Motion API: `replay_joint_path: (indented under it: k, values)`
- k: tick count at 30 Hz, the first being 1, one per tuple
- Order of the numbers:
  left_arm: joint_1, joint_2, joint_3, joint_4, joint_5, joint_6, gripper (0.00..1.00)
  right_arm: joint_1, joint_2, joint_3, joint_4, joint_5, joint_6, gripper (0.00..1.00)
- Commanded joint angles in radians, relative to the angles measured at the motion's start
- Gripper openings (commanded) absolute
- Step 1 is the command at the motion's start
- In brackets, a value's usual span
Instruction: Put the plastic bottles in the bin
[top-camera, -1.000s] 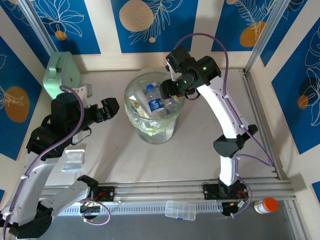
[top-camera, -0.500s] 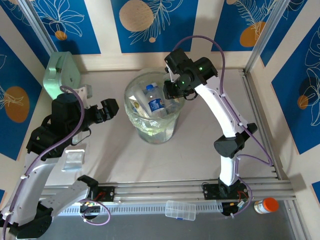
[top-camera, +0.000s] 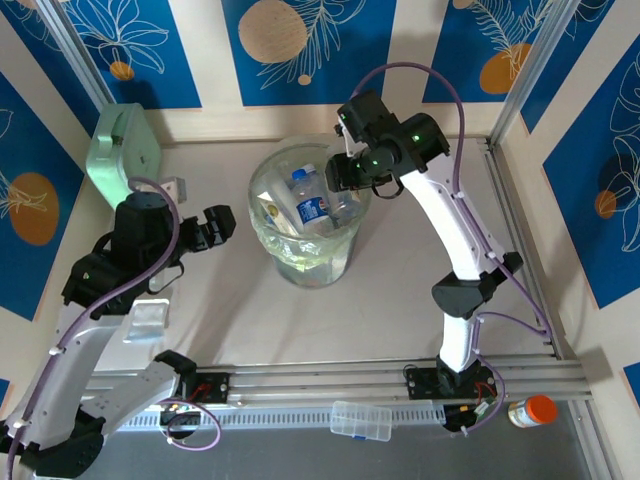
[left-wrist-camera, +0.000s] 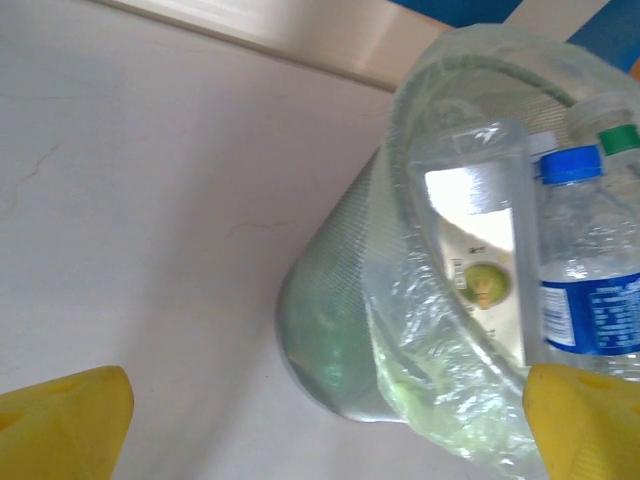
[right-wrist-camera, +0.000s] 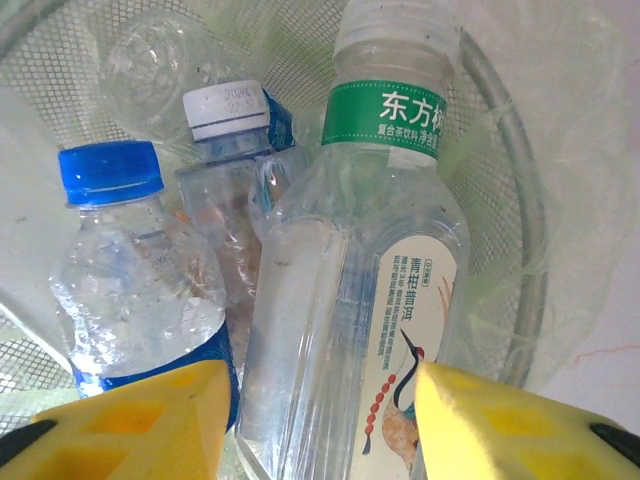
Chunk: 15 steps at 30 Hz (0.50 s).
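Note:
The bin, a round translucent bucket lined with a clear bag, stands mid-table with several plastic bottles inside. A blue-labelled bottle stands upright in it. My right gripper hangs over the bin's far right rim. In the right wrist view my right gripper is half open around a clear bottle with a green band, its yellow fingers on both sides. Beside it stand a blue-capped bottle and a white-capped bottle. My left gripper is open, left of the bin. In its own view my left gripper faces the bin's wall.
A mint-green case leans at the far left corner. A flat clear box and an orange-lidded jar lie beyond the near rail. A metal frame post runs along the table's right side.
My right gripper has stayed nearly in place over the bin's rim. The left arm has turned a little toward the bin, its gripper staying open.

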Motion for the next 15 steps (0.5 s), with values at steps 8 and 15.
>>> replay_joint_path:
  k: [8,15]
  values:
    - [0.009,-0.027,-0.044,0.114,-0.275,0.073,0.99,-0.009,-0.273,-0.145,0.246,0.089,0.021,0.78]
    - [0.011,-0.185,-0.522,0.986,-0.451,0.544,0.99,-0.053,-0.748,-0.968,1.074,0.277,-0.028,0.99]
